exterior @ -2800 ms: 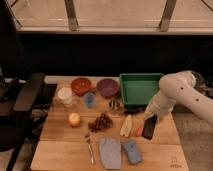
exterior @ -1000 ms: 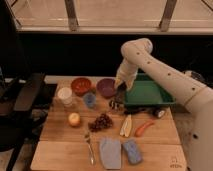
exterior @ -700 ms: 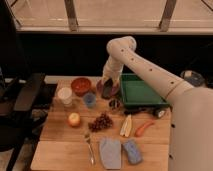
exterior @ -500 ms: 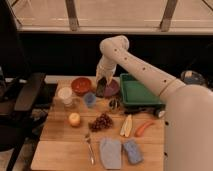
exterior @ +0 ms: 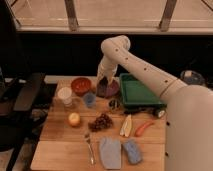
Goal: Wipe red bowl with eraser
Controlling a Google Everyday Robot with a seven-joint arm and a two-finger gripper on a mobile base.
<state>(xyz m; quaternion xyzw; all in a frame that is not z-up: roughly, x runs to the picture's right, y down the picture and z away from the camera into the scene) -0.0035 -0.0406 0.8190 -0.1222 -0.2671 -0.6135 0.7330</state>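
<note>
The red bowl stands at the back left of the wooden table, next to the purple bowl. My gripper hangs fingers-down from the white arm, over the left edge of the purple bowl and just right of the red bowl. It is shut on the eraser, a small dark block that pokes out below the fingers. The eraser is apart from the red bowl.
A green tray sits at the back right. On the table lie a white cup, blue cup, apple, grapes, banana, carrot, fork, grey cloth and blue sponge. A black chair stands at left.
The arm has swung left with the eraser, from the table's right side past the green tray to the purple bowl's left edge, close to the red bowl.
</note>
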